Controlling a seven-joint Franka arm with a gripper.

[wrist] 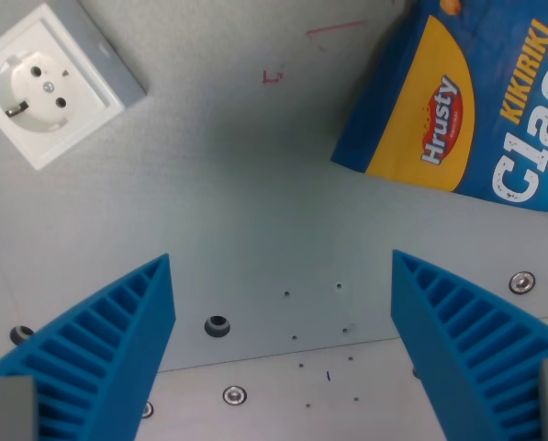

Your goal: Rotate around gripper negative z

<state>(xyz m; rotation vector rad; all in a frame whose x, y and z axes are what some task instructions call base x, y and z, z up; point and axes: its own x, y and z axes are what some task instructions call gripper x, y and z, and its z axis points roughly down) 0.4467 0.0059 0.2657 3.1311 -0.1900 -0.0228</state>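
Note:
My gripper (281,266) is open and empty, its two blue ribbed fingers (99,344) rising from the bottom corners of the wrist view over a bare grey metal table (255,184). Nothing lies between the fingers. A blue and yellow Hrusty snack bag (466,101) lies at the wrist view's upper right, apart from the gripper. A white wall socket (49,83) on a grey base sits at the upper left.
The table has a bolt hole (218,325), screws (234,395) and a seam running across near the bottom. Faint red pen marks (272,77) show at the top centre.

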